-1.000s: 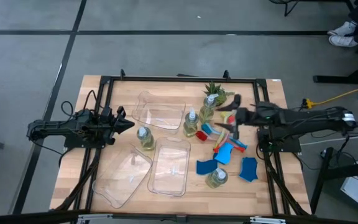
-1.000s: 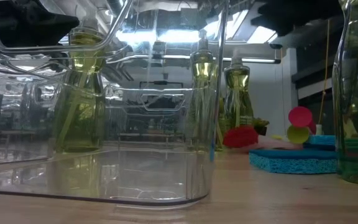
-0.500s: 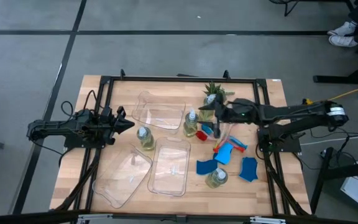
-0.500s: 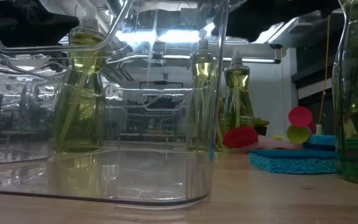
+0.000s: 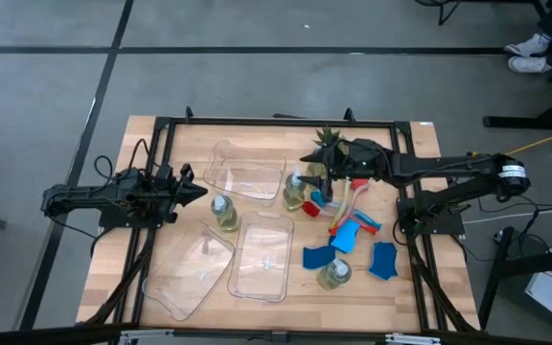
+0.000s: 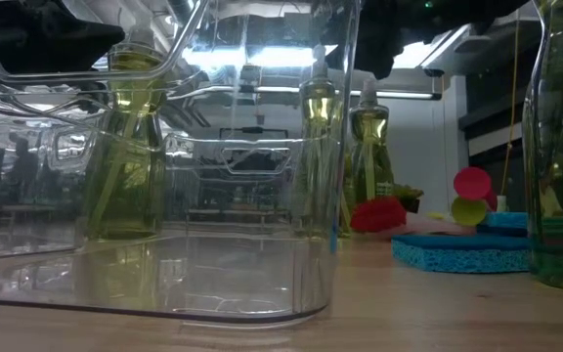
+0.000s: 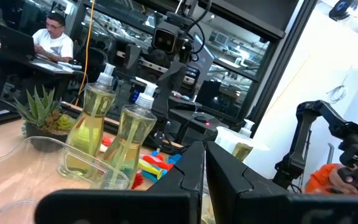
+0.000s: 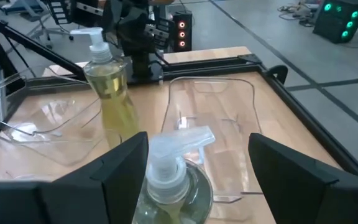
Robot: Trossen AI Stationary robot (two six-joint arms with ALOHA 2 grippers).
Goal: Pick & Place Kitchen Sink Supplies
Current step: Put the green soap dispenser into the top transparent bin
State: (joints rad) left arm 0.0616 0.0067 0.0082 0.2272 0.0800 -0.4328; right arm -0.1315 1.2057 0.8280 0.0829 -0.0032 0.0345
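Several clear pump bottles of yellow-green liquid stand upright on the wooden table: one [image 5: 223, 211] at mid-left, one [image 5: 295, 189] right of centre, one [image 5: 333, 274] near the front. Blue sponge pieces [image 5: 316, 257] and red, blue and yellow-green brushes [image 5: 341, 209] lie on the right half. My right gripper [image 5: 314, 172] hangs open over the centre-right bottle. In the right wrist view that bottle's white pump head [image 8: 174, 149] shows between the fingers [image 8: 124, 171], apart from both. My left gripper [image 5: 197, 192] waits shut at the table's left.
Three clear plastic trays [image 5: 247, 174], [image 5: 262, 254], [image 5: 195, 273] lie across the table's middle and near left. A small green potted plant [image 5: 329, 137] stands at the far edge, close behind my right gripper. Black frame rails [image 5: 276, 123] run round the table. A person sits beyond the table [image 7: 55, 40].
My right gripper has gone toward the table's left edge, from above the brushes to above the bottles by the plant, rolling a little as it went. Its fingers have stayed open. Nothing on the table has moved.
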